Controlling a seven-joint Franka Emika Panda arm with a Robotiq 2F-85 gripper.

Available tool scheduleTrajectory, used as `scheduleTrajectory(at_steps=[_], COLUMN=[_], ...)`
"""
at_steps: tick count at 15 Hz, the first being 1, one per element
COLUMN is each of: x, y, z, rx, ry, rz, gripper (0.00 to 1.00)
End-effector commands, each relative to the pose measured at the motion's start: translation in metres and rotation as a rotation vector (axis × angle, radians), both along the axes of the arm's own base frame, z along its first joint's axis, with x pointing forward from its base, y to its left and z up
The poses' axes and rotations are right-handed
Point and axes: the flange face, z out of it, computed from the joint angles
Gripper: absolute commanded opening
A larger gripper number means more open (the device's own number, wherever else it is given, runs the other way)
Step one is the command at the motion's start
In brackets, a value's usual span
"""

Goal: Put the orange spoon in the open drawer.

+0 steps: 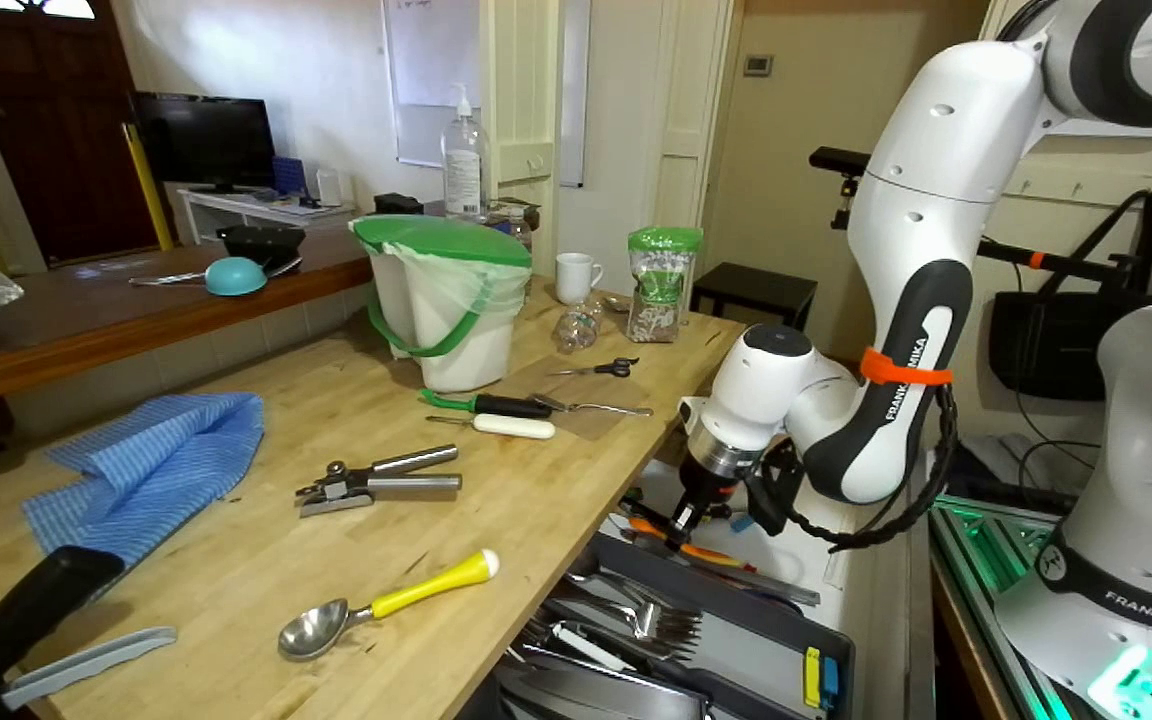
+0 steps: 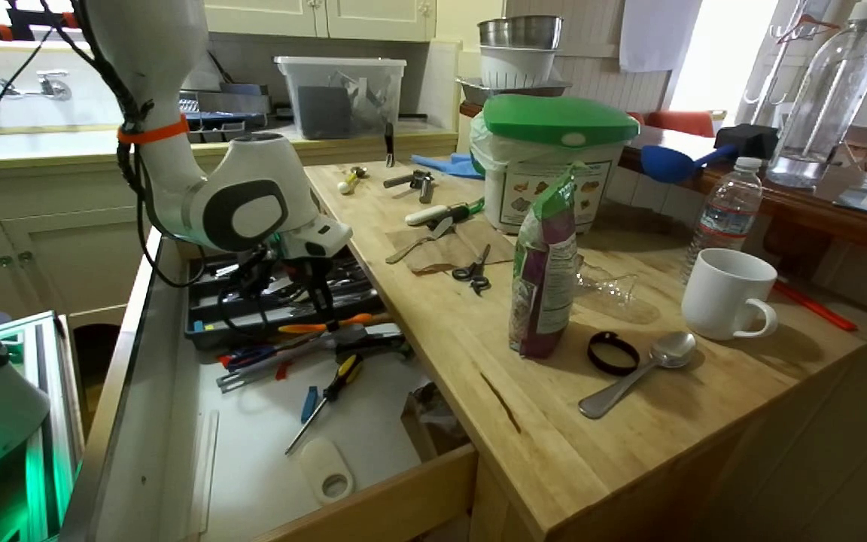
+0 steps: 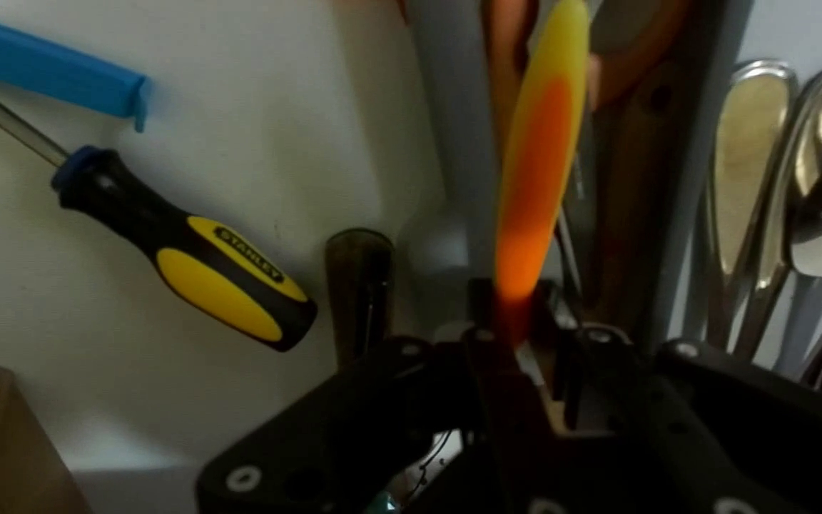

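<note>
Gripper [image 3: 514, 307] clamped on one end of the orange spoon [image 3: 534, 171], you hold it inside the open drawer [image 2: 253, 421], low over the loose tools [image 2: 272, 365]; whether the spoon touches them, you cannot tell. In the wrist view the spoon stretches from your gripper toward the top. To the gripper's left there, you see a screwdriver [image 3: 183, 246] with a black and yellow handle and, farther off, a blue plastic piece [image 3: 47, 64]. Near the gripper in both exterior views sits the cutlery tray [image 1: 761, 640], with forks [image 1: 661, 622] in it. The wooden counter [image 2: 569, 452] stands just beside your gripper in both.
</note>
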Motion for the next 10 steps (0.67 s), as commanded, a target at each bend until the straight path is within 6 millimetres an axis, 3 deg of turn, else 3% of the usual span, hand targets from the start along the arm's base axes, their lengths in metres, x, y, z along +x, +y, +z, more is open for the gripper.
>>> scheduleTrajectory(at_steps=[1,8,9,10], x=[0.009,0.010,0.011,0.012], y=[-0.008,0.000,-0.005,-0.009], z=[-0.012,-0.019,-0.016,-0.010], rx=[-0.023,0.052,0.045,0.036], ry=[0.019,0.051,0.059,0.057], rz=[0.001,0.083,0.081,0.086], gripper=[0.04,0.04,0.41,0.42])
